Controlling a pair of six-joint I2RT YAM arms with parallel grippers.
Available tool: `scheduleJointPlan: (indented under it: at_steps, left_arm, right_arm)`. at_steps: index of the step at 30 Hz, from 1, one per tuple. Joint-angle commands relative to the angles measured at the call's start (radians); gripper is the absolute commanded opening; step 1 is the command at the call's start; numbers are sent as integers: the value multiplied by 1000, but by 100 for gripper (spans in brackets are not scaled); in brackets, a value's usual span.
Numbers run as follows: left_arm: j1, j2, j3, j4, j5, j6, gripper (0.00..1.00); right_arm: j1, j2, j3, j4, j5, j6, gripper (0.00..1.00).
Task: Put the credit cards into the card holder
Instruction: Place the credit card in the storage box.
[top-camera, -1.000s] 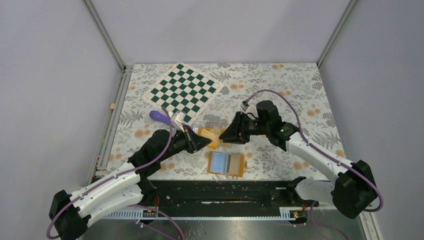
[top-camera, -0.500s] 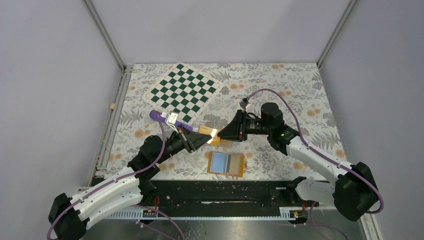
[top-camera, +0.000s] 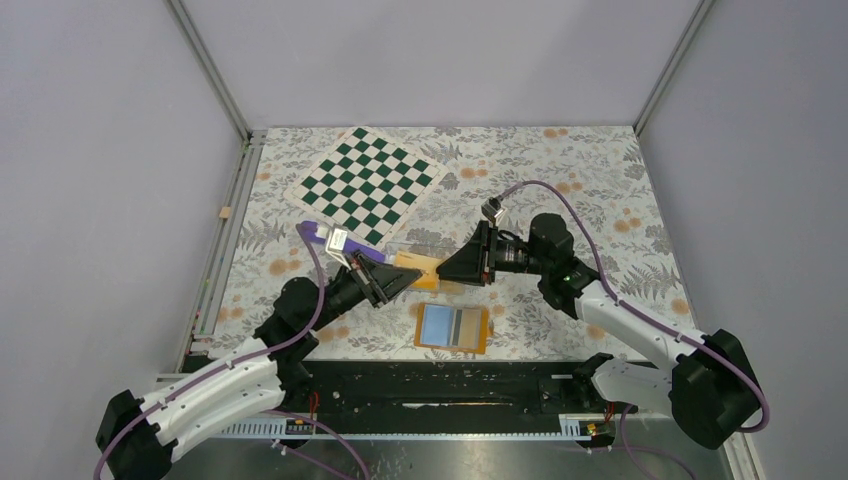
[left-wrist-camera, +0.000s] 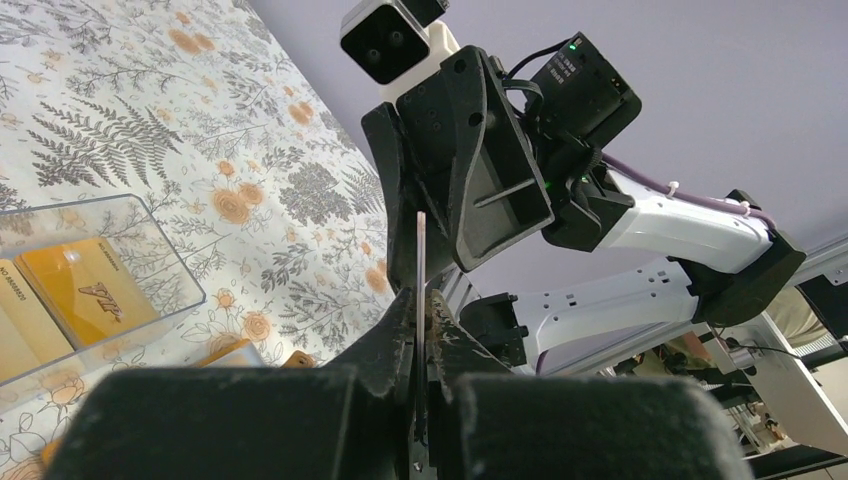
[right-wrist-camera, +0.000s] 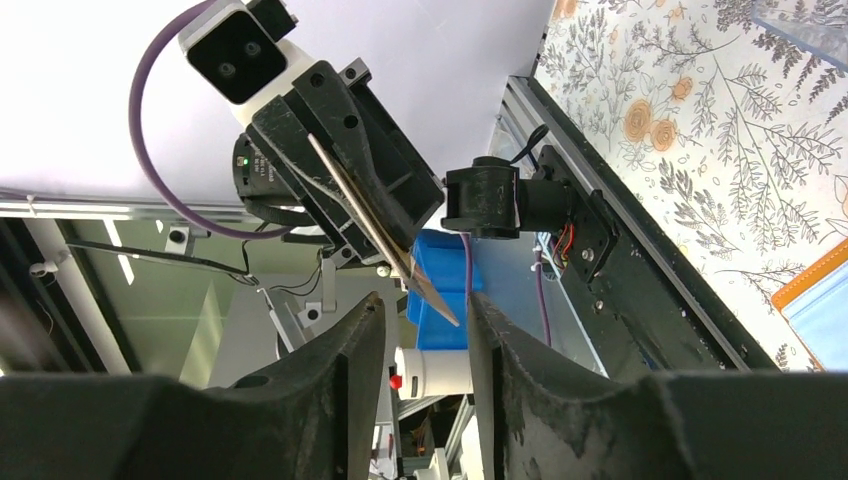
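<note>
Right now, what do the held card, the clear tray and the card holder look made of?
The held card: thin stiff plastic, probably; it stands straight, edge-on in the left gripper, jaws shut. The clear tray: hard glossy transparent plastic; orange cards show through its wall. The card holder: orange trim with pale stitching, possibly leather or imitation; striped inside looks like fabric, unsure.

Orange card (left-wrist-camera: 20, 320) reads "NO" — digits after it blurred

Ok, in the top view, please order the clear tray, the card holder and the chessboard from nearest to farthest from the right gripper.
1. clear tray, just left of the right gripper.
2. card holder, lying open nearer the bases.
3. chessboard, farther back and left.
</note>
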Motion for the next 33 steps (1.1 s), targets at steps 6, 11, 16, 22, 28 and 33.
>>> scheduleJointPlan:
  at_steps: [6, 11, 16, 22, 28, 33]
  left_arm:
    - [3, -48, -47, 149, -23, -23, 0]
    - [3, -54, -55, 171, -51, -47, 0]
    - [5, -48, -51, 187, -45, -57, 0]
    - [6, -53, -60, 196, -46, -70, 0]
    - [6, -59, -41, 138, -91, -81, 0]
    - [6, -52, 34, -42, -172, -59, 0]
  right_arm:
    - [2, -63, -14, 34, -47, -53, 44]
    - [4, -67, -12, -34, -78, -127, 40]
    - [3, -61, -36, 23, -69, -94, 39]
    - [4, -31, -41, 105, -78, -55, 37]
    - [5, -22, -8, 37, -75, -79, 37]
    - [17, -20, 0, 26, -8, -38, 39]
